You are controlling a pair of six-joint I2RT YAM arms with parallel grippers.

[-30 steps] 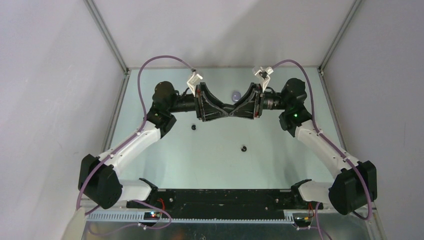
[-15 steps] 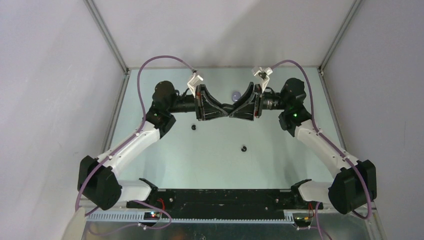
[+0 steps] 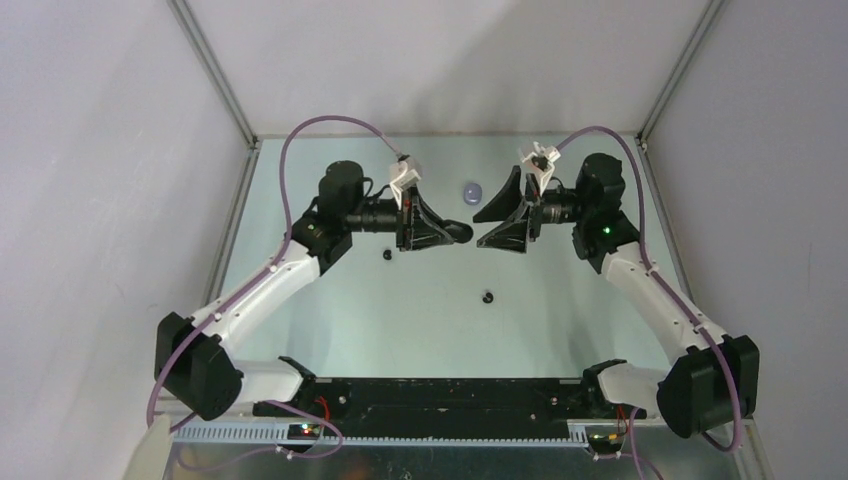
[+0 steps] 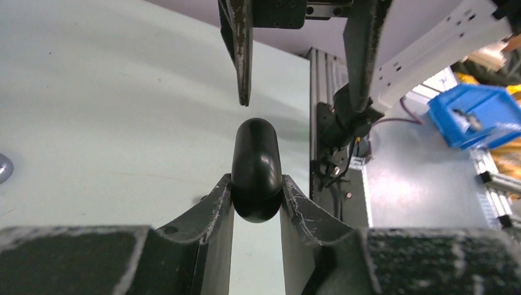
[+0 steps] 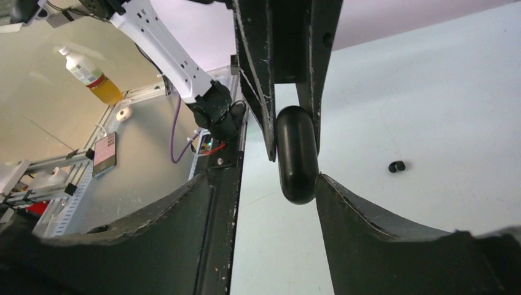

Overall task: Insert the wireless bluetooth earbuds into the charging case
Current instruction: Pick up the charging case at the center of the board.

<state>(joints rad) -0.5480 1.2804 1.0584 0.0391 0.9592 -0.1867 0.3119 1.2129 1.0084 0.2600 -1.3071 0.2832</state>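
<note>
My left gripper (image 3: 463,234) is shut on a closed, black, pill-shaped charging case (image 3: 456,233) and holds it above the table's far middle. In the left wrist view the case (image 4: 256,161) sticks out between my fingertips (image 4: 257,184). My right gripper (image 3: 482,229) faces it, open and empty, just right of the case. In the right wrist view the case (image 5: 297,153) hangs close by my right-hand finger (image 5: 335,196), and the gripper (image 5: 261,181) is wide open. Two black earbuds lie on the table (image 3: 387,254) (image 3: 488,297); one shows in the right wrist view (image 5: 397,166). No purple earbud is clearly visible.
A small lavender rounded object (image 3: 472,190) lies on the table behind the grippers. The pale green table (image 3: 560,320) is bounded by white walls on three sides. A black rail (image 3: 450,395) with the arm bases runs along the near edge.
The two grippers met at the case before. Now my right gripper has opened and drawn back to the right, and the case stays in my left gripper.
</note>
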